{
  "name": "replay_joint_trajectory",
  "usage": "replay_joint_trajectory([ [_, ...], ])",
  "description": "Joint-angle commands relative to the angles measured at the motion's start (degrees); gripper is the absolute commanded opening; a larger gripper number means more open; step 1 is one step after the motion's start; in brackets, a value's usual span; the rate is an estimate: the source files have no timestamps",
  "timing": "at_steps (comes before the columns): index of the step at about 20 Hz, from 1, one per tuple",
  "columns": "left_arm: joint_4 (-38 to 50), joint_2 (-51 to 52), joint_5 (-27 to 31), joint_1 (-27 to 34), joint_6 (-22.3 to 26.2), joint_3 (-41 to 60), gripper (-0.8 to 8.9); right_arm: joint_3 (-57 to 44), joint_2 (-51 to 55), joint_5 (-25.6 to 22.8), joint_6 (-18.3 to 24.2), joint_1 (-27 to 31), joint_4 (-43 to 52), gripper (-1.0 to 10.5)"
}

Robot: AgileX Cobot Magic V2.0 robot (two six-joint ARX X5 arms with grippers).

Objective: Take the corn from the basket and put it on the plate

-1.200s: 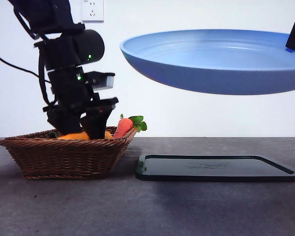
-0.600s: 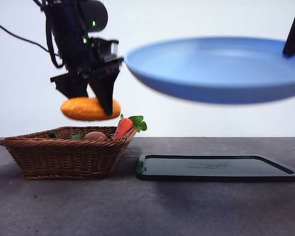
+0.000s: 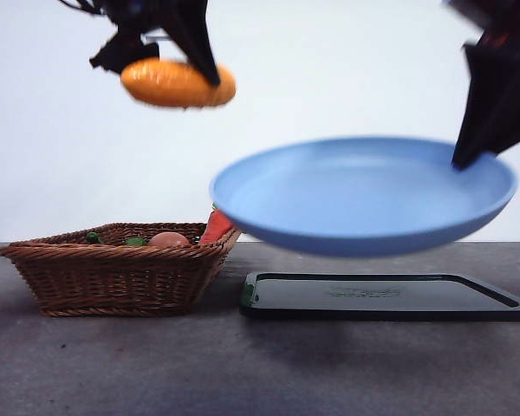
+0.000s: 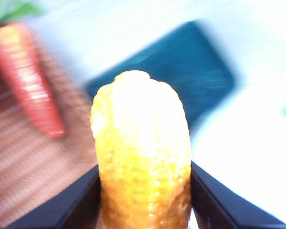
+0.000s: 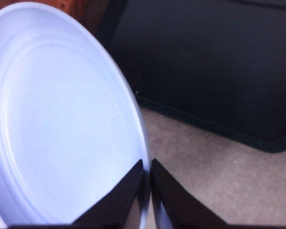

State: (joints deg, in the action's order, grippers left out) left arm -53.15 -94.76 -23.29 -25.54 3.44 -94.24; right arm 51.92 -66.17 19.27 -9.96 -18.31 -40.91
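The corn (image 3: 178, 83) hangs above the basket (image 3: 113, 277), left of the airborne plate (image 3: 364, 195) over the tray (image 3: 386, 296).

open air between raised corn (image 3: 178, 83) and plate (image 3: 364, 195), plate overhanging tray (image 3: 386, 296)

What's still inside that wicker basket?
In the basket: a carrot, a peach-coloured round thing and small green bits. Its wall hides anything lower. The corn hangs above.

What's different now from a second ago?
The left gripper took the orange-yellow corn cob out of the brown wicker basket and raised it high. The right gripper lowered the round light-blue plate toward the flat black tray. Basket, carrot and tray stayed put.
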Motion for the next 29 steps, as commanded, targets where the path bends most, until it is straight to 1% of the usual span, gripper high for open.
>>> replay_joint_trajectory([
  [1,-0.6,0.3,-3.8,-1.2,-0.7,-1.4,2.41,1.1,-4.3,1.2,-2.3,-0.2,3.2,0.0],
  [3,-1.2,0.4,-5.0,-2.9,0.1,-1.3,2.41,1.1,-7.5,4.2,-4.0,-0.2,6.8,0.0],
  [6,-1.2,-1.4,-5.0,-6.1,2.6,-1.0,2.41,1.1,-11.1,6.4,-7.3,-0.1,11.4,0.0],
  [8,-1.1,-3.3,-5.0,-7.7,4.0,-1.0,2.41,1.1,-12.1,8.3,-8.7,0.4,12.7,0.0],
  [11,-1.2,-7.0,-4.9,-10.0,6.2,-1.0,2.41,1.5,-12.3,9.3,-10.3,1.3,13.5,0.0],
  [15,-1.1,-11.6,-4.3,-12.3,8.3,-1.0,2.42,3.0,-12.3,9.9,-10.5,2.7,12.1,0.0],
  [17,-1.0,-12.9,-2.7,-13.1,9.9,-1.0,2.44,3.0,-12.4,10.9,-10.5,2.7,12.1,0.0],
  [21,0.2,-13.5,0.9,-14.6,12.2,-1.0,2.51,3.0,-12.4,11.0,-10.4,2.7,11.2,0.0],
  [24,0.9,-13.5,2.5,-15.4,12.9,-1.0,3.07,3.0,-12.4,12.4,-10.4,2.7,11.0,0.0],
  [26,0.8,-13.5,3.5,-16.0,12.9,-1.0,3.44,3.0,-12.4,12.4,-10.4,2.7,10.9,0.0],
  [29,0.8,-13.5,4.2,-16.5,12.9,-1.0,3.57,3.0,-12.4,12.3,-10.3,2.7,10.8,0.0],
])
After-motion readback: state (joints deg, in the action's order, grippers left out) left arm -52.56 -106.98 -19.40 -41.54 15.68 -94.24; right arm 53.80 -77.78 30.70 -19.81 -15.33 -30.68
